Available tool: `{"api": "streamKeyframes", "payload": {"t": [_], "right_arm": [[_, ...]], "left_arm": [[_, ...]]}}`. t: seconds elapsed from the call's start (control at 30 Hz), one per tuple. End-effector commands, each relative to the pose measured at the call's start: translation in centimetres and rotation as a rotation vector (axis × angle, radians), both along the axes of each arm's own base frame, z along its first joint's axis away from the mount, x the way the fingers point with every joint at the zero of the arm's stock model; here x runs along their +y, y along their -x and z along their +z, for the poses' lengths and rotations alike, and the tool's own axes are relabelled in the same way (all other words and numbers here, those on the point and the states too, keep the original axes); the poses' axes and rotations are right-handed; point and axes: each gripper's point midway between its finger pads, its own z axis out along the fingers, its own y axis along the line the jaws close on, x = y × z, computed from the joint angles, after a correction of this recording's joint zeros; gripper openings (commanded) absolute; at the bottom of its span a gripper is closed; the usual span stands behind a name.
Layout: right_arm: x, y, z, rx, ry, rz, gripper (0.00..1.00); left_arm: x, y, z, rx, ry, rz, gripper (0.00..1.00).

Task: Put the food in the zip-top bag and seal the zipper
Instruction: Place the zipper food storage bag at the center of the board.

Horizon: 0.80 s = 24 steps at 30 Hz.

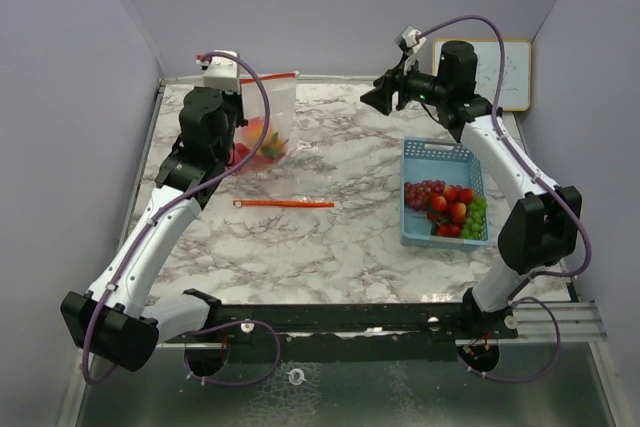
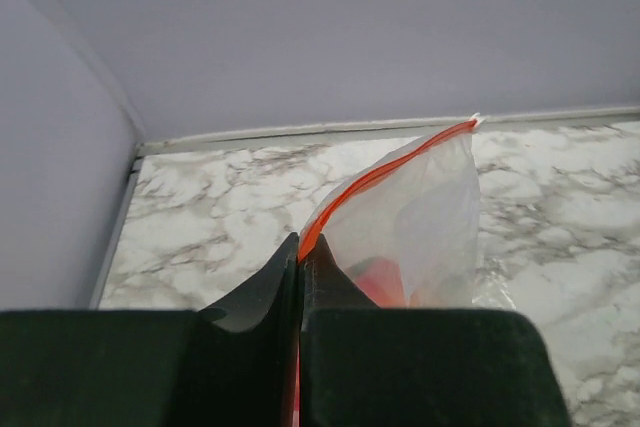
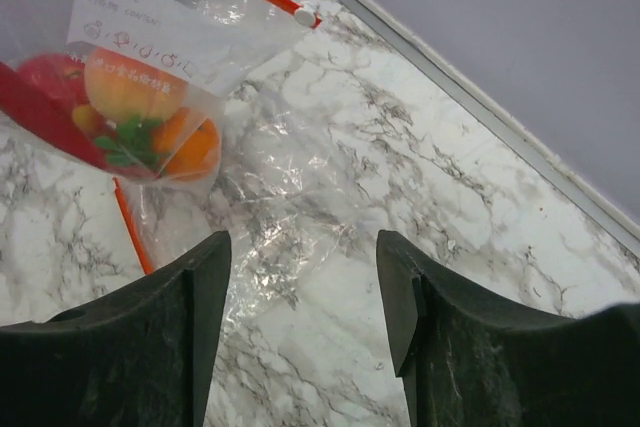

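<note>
Zip-top bag (image 3: 200, 97) label panel (image 3: 150, 32): faint print, illegible.

From above, the left arm's wrist covers the left edge of the clear plastic zip-top bag (image 1: 280, 107), hiding the left pincer (image 2: 298, 252) that grips it. The food (image 1: 268, 142) inside the bag is an orange-red blur there, its pieces too small to separate. In the left wrist view the pincer's dark fingers (image 2: 330, 292) block the bag's lower half, and a red piece (image 2: 378, 279) behind its cloudy film cannot be identified. In the right wrist view the bag runs off the top and left edges, cropping a long red piece (image 3: 40, 112) inside that overlaps a round red fruit (image 3: 50, 69). Handwriting on the bag's white label (image 3: 150, 32) is too small to read.
</note>
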Motion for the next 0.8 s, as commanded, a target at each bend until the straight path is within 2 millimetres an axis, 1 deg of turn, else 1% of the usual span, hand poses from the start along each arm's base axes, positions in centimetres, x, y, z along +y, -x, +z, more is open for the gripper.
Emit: {"api": "streamKeyframes", "payload": {"t": [0.0,0.03,0.13,0.17,0.23,0.3,0.4,0.43,0.47,0.5,0.53,0.57,0.6,0.63,0.67,0.77], "right_arm": [[2.9,-0.2,-1.2,0.099,0.037,-0.050,0.62],[3.6,-0.3,-2.1,0.125,0.060,-0.061,0.62],[5.3,-0.4,-5.1,0.256,0.079,-0.074,0.62],[6.0,-0.1,-5.9,0.290,0.088,-0.060,0.62],[7.6,0.6,-7.8,0.303,0.153,-0.037,0.64],[9.7,1.8,-9.9,0.264,0.255,-0.004,0.69],[12.4,4.1,-12.7,0.235,0.350,0.048,0.72],[13.0,4.8,-13.3,0.234,0.362,0.066,0.73],[13.3,5.4,-14.1,0.235,0.375,0.080,0.74],[13.8,6.2,-14.6,0.224,0.386,0.101,0.74],[14.1,6.8,-15.1,0.211,0.404,0.118,0.74],[14.4,7.3,-15.4,0.196,0.418,0.134,0.75],[14.7,7.9,-15.7,0.180,0.432,0.152,0.75],[15.1,8.5,-16.0,0.165,0.442,0.168,0.75],[15.5,9.2,-16.5,0.157,0.455,0.183,0.75],[16.3,10.5,-18.4,0.149,0.489,0.206,0.75]], "left_arm": [[6.5,0.5,2.6,-0.081,0.057,0.336,0.00],[7.7,0.7,2.4,-0.077,0.058,0.405,0.00],[10.4,1.4,1.4,-0.050,0.062,0.545,0.00],[11.1,1.7,1.0,-0.041,0.071,0.582,0.00],[12.4,2.3,0.0,-0.026,0.084,0.645,0.00],[13.1,2.6,-1.0,-0.015,0.107,0.663,0.04],[12.8,2.7,-3.2,0.016,0.160,0.644,0.06],[12.6,2.8,-3.8,0.028,0.176,0.633,0.14],[12.4,2.8,-4.4,0.035,0.191,0.618,0.26],[12.1,2.7,-4.8,0.043,0.202,0.601,0.42],[11.9,2.7,-5.1,0.049,0.212,0.588,0.62],[11.6,2.6,-5.2,0.054,0.217,0.572,0.76],[11.3,2.5,-5.3,0.060,0.218,0.556,0.88],[11.1,2.3,-5.1,0.062,0.216,0.537,0.97],[10.8,2.2,-4.9,0.061,0.212,0.517,0.99],[10.0,1.7,-3.9,0.052,0.213,0.465,0.99]]}}
